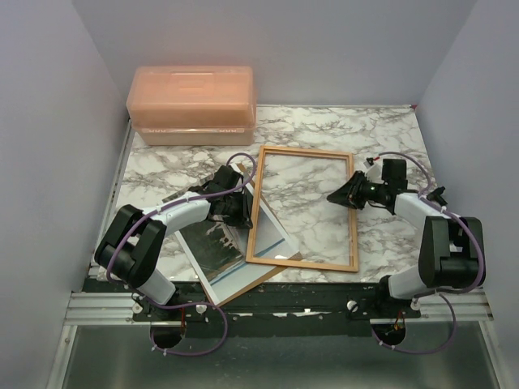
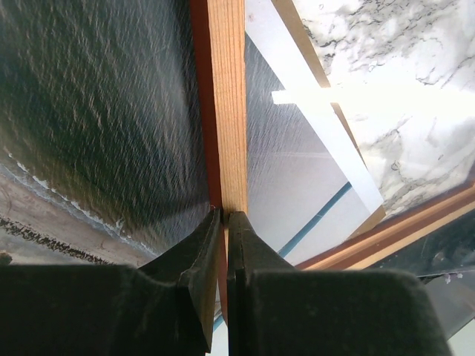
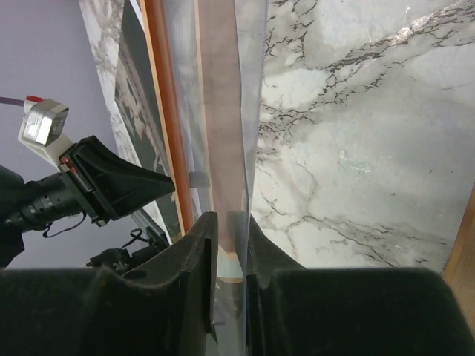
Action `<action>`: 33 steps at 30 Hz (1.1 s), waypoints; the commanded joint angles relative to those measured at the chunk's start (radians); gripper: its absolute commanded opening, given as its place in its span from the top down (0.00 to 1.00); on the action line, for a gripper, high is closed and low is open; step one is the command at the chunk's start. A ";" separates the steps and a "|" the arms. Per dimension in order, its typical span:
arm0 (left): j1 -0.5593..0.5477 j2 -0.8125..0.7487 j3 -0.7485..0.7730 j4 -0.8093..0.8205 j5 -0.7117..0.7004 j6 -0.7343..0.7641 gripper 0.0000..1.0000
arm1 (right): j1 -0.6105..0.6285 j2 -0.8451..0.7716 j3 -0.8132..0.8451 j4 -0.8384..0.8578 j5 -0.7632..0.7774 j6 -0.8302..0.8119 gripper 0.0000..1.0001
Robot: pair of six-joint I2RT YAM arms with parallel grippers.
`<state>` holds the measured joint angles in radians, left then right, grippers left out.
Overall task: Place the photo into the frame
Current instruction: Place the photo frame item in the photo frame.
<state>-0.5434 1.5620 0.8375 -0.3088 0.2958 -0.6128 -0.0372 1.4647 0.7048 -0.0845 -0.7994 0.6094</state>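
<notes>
The frame lies in the middle of the marble table, wood-coloured side up, with its left rail over the photo. The photo is a dark streaky print with a white edge. My left gripper is shut on the frame's left rail, and its tips pinch the wood beside the dark photo. My right gripper reaches across the right rail. Its jaws stand slightly apart, and the edge of a clear sheet runs between them.
A brown backing board sticks out under the photo near the table's front edge. An orange lidded box stands at the back left. Grey walls close in both sides. The left arm's wrist shows beyond the frame.
</notes>
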 commanded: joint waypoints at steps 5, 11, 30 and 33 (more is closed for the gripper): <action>-0.011 0.051 -0.031 -0.039 -0.087 0.035 0.90 | 0.010 0.027 0.022 -0.004 -0.017 -0.040 0.60; -0.014 0.050 -0.027 -0.041 -0.092 0.040 0.90 | 0.011 0.023 0.027 -0.023 0.027 -0.059 0.31; -0.018 0.053 -0.024 -0.033 -0.089 0.040 0.90 | 0.124 0.048 0.094 -0.205 0.412 -0.138 0.00; -0.017 0.051 -0.023 -0.035 -0.093 0.039 0.90 | 0.139 0.046 0.096 -0.225 0.466 -0.139 0.00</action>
<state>-0.5457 1.5620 0.8391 -0.3084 0.2958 -0.6090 0.0822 1.4967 0.7719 -0.2447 -0.4644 0.4942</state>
